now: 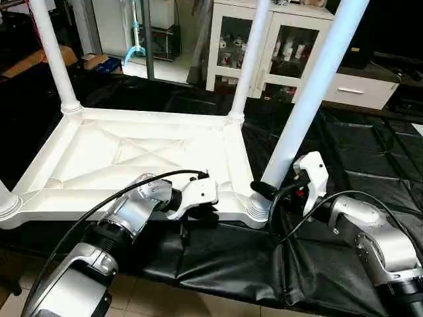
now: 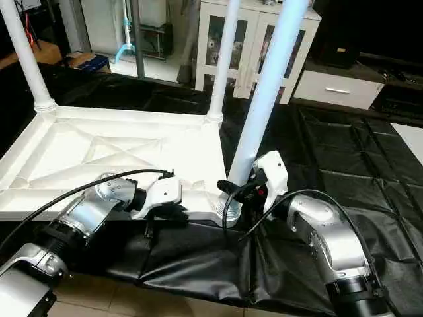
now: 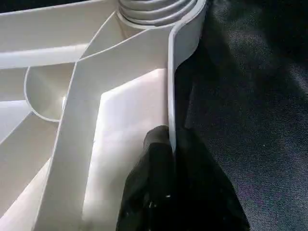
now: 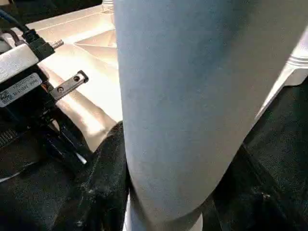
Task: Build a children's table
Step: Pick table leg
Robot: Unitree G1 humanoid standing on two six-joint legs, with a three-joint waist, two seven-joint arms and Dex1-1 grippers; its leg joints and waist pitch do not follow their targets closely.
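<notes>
The children's table lies upside down: its white tabletop [image 1: 132, 152] shows its ribbed X-braced underside. White legs stand in the far left [image 1: 53, 53], far right [image 1: 250, 59] and near left [image 1: 5, 201] sockets. A fourth leg [image 1: 310, 99] stands tilted in the near right socket [image 1: 259, 210]. My right gripper [image 1: 269, 191] is shut around this leg just above the socket, and its black fingers [image 4: 108, 178] wrap the tube [image 4: 192, 96]. My left gripper [image 1: 198, 214] is shut on the tabletop's near rim [image 3: 169, 96], a finger [image 3: 156, 159] on each side of the thin wall.
A black cloth [image 1: 357, 158] covers the work surface, and its front edge hangs over a tiled floor [image 1: 198, 304]. A white glass-door cabinet [image 1: 291, 46] stands behind. A black cable [image 1: 112, 198] runs along my left forearm.
</notes>
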